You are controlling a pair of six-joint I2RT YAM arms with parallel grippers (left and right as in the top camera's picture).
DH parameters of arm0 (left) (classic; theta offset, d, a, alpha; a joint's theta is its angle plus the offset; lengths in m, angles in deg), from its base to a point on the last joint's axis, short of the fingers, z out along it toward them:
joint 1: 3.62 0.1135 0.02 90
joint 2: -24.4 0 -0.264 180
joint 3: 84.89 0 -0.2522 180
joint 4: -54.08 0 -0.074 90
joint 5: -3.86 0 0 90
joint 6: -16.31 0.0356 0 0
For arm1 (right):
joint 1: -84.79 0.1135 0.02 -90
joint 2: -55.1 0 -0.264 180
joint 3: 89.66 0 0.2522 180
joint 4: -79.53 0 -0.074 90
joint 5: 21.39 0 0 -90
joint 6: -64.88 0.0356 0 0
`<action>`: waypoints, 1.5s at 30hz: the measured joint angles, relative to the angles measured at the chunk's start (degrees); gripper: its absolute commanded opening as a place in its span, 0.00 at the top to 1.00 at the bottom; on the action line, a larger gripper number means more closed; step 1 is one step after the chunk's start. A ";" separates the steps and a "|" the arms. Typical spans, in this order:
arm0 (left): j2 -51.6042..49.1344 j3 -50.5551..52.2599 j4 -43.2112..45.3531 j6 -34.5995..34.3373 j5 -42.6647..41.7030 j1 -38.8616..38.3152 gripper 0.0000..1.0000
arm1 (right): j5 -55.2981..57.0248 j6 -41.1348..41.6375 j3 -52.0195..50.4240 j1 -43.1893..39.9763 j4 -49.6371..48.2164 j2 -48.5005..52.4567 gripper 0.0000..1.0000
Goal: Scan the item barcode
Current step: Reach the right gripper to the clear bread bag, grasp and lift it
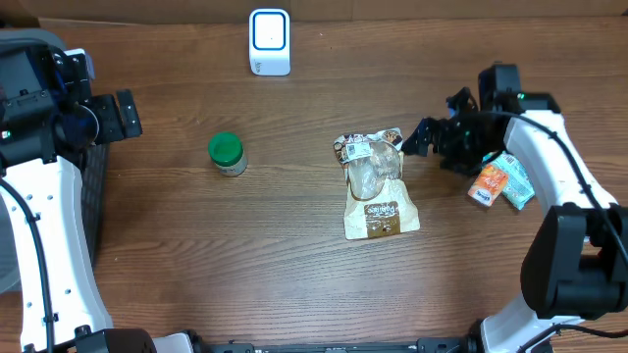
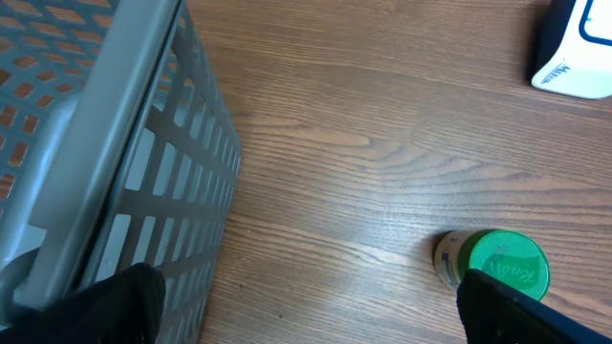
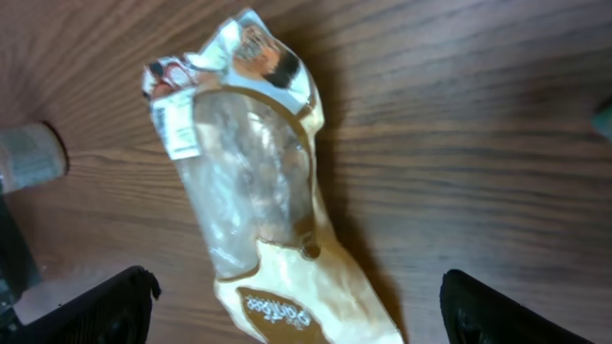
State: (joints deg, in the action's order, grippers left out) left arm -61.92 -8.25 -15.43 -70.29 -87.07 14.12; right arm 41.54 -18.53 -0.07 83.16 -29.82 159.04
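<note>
A tan and clear snack bag (image 1: 376, 186) lies flat in the middle of the table, its printed top end toward the back. In the right wrist view the bag (image 3: 258, 191) shows a white label at its upper left. My right gripper (image 1: 420, 137) sits just right of the bag's top end, open. Seen from its wrist camera, the right gripper (image 3: 296, 311) has its fingers wide on either side of the bag, apart from it. The white scanner (image 1: 269, 41) stands at the back centre. My left gripper (image 1: 128, 116) is open and empty at the far left.
A green-lidded jar (image 1: 227, 153) stands left of the bag, also the jar (image 2: 497, 263) by my left gripper (image 2: 306, 311). An orange and a teal packet lie under the right arm. A grey mesh basket (image 2: 115, 143) sits at the left edge. The scanner (image 2: 579, 53) shows top right in the left wrist view.
</note>
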 measured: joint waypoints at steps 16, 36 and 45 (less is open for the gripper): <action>0.00 0.00 -0.02 0.02 0.00 0.00 0.00 | -4.92 -3.89 -8.00 0.00 -8.37 3.41 0.08; 0.00 0.00 -0.02 0.02 0.00 0.00 0.00 | -17.55 -4.79 -7.10 3.78 -14.14 12.81 0.60; 0.00 0.00 -0.02 0.02 0.00 0.00 0.00 | -19.26 -3.76 -7.15 5.79 -14.78 14.93 0.96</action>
State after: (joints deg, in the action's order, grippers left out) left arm -61.92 -8.25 -15.45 -70.27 -87.07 14.12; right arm 22.29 -22.29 -7.22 88.95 -44.60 173.97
